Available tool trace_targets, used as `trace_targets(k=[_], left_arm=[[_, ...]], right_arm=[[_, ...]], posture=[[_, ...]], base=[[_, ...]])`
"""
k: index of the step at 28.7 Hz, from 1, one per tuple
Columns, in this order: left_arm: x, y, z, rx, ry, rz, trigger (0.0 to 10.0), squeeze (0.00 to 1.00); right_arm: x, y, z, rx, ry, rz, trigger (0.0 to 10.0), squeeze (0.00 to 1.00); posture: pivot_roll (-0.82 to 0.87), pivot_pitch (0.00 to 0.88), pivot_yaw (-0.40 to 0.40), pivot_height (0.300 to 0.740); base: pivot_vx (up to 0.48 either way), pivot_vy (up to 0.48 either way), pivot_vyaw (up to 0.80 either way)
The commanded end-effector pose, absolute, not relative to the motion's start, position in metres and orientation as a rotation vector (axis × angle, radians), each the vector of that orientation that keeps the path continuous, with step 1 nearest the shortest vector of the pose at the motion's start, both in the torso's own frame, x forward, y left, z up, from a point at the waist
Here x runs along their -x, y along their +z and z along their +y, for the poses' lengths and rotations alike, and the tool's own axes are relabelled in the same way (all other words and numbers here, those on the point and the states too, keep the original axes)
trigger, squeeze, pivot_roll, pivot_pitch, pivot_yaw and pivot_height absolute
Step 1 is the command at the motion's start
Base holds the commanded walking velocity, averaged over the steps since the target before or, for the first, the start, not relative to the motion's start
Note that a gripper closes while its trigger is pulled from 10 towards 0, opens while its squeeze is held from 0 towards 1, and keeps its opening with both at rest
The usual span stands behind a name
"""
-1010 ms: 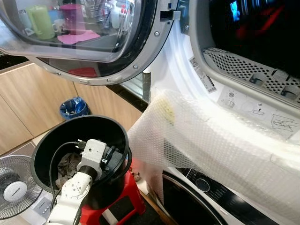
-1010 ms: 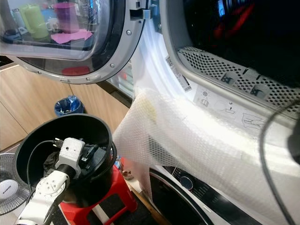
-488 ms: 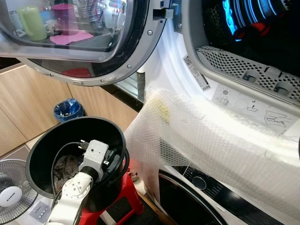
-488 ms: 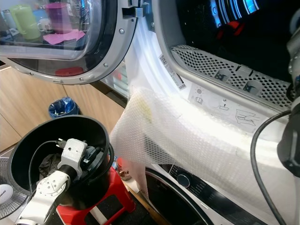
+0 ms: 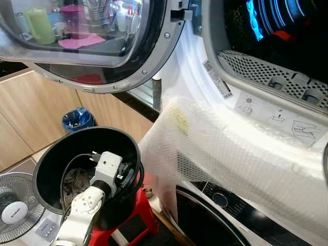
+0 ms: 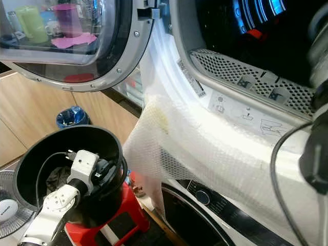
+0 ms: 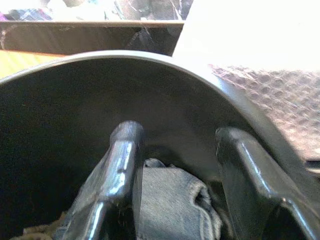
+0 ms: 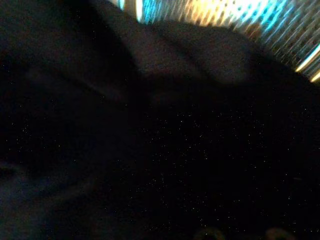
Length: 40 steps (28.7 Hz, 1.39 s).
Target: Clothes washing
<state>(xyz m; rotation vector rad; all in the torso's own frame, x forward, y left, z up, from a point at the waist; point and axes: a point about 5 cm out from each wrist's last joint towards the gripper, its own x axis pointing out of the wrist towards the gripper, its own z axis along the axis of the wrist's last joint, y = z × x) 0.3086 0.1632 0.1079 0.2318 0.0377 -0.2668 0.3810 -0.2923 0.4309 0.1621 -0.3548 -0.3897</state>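
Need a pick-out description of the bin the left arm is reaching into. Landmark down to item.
Start at the white front-loading washing machine with its round glass door swung open. Below that door, left of the bubble wrap sheet draped over the machine's front, a red plastic stool carries the round black plastic bin. Unlike the small blue-lined wastebasket behind, it holds clothes and the left pincer.

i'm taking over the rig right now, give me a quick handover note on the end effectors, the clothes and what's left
Left end effector: down inside the black bucket, fingers open on either side of a grey denim garment, not closed on it.
Right end effector: its wrist view is dark and blurred, with lit drum perforations at the top, so it seems to be at the drum; finger state unreadable.
Things: the bucket sits on a red stool in front of the stacked machines. The upper machine's door is wide open, with something red inside the drum. Bubble wrap covers the front below the opening.
Done: some laundry appears loaded.
Left: grasp the bucket clothes, move them into the drum, shut the door.
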Motion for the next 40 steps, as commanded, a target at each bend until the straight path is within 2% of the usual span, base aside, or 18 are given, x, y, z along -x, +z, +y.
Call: trace_targets(k=[1,4,7,9,12,19,20,28,34,40], left_arm=[[-0.306,0.103,0.159,-0.226,-0.29,0.07,10.0,0.0],[-0.307,0.106,0.161,-0.223,-0.275,0.061,10.0,0.0],[-0.308,0.107,0.163,-0.207,-0.262,0.063,10.0,0.0],[-0.307,0.106,0.163,-0.211,-0.267,0.064,10.0,0.0],[-0.306,0.104,0.16,-0.212,-0.286,0.077,10.0,0.0],[-0.305,0.103,0.156,-0.211,-0.312,0.091,10.0,0.0],[-0.305,0.103,0.156,-0.212,-0.314,0.095,10.0,0.0],[-0.303,0.102,0.154,-0.209,-0.331,0.108,10.0,0.0],[-0.301,0.101,0.152,-0.207,-0.343,0.116,10.0,0.0],[-0.299,0.101,0.151,-0.204,-0.35,0.119,10.0,0.0]], right_arm=[[-0.358,0.471,-0.305,-0.219,-0.458,-0.552,10.0,1.0],[-0.347,0.492,-0.304,-0.192,-0.456,-0.626,10.0,1.0],[-0.346,0.494,-0.304,-0.13,-0.467,-0.603,10.0,1.0],[-0.349,0.488,-0.305,-0.158,-0.466,-0.58,10.0,1.0],[-0.369,0.448,-0.306,-0.16,-0.451,-0.38,10.0,1.0],[-0.379,0.424,-0.302,-0.114,-0.415,-0.284,10.0,1.0],[-0.379,0.424,-0.302,-0.121,-0.411,-0.288,10.0,0.0],[-0.38,0.441,-0.281,-0.239,-0.233,-0.321,10.0,0.0],[-0.363,0.444,-0.285,-0.266,-0.213,-0.371,10.0,0.0],[-0.343,0.437,-0.284,-0.183,-0.247,-0.399,10.0,0.0]], posture=[[0.15,0.109,-0.003,0.74],[0.15,0.113,-0.004,0.74],[0.15,0.116,-0.004,0.74],[0.15,0.116,-0.002,0.74],[0.15,0.116,-0.002,0.74],[0.14,0.118,0.002,0.74],[0.14,0.118,0.004,0.74],[0.13,0.124,0.0,0.74],[0.12,0.129,0.0,0.74],[0.13,0.13,-0.002,0.74]], base=[[0.0,0.0,0.0],[0.0,0.0,0.0],[0.0,0.0,0.0],[0.0,0.0,0.0],[0.0,0.0,0.0],[0.0,0.0,0.0],[0.0,0.0,0.0],[0.0,0.0,0.0],[0.0,0.0,0.0],[0.0,0.0,0.0]])
